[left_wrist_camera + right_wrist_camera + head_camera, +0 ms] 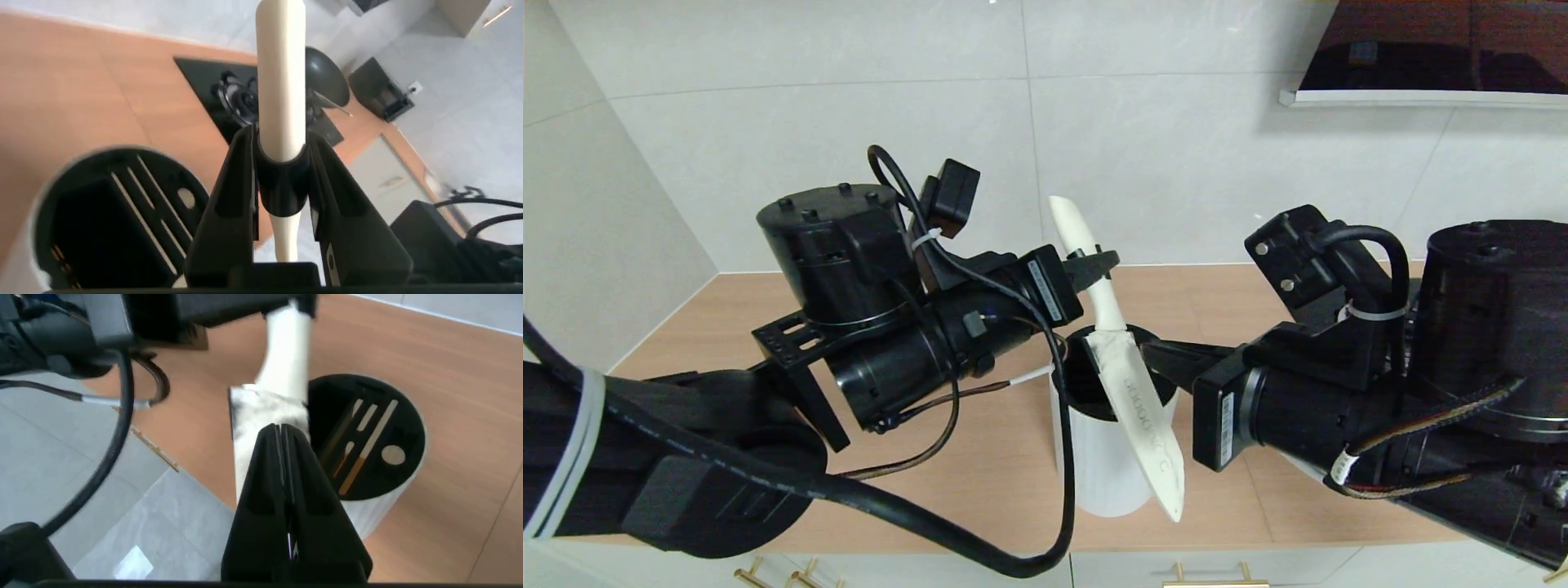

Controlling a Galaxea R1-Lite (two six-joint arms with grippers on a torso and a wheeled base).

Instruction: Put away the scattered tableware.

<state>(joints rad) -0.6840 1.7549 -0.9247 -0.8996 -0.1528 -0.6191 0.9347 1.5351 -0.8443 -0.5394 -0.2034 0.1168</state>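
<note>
A white knife (1139,400) hangs tilted over the counter, handle up and blade tip down toward the front. My left gripper (1098,265) is shut on its handle (280,73), the fingers (237,196) clamped around it. Just behind the blade stands a white cylindrical knife holder (1094,465) with a black slotted top (404,425); its rim (49,204) sits beside the handle. My right gripper (1152,349) comes in from the right, shut, its tips (282,429) against the base of the blade (270,408). I cannot tell whether it grips the blade.
The wooden counter (727,327) runs back to a tiled wall. A black cooktop (204,82) with a dark pan (323,73) lies farther along the counter. A range hood (1421,49) hangs at the upper right. Drawer handles (1217,581) mark the front edge.
</note>
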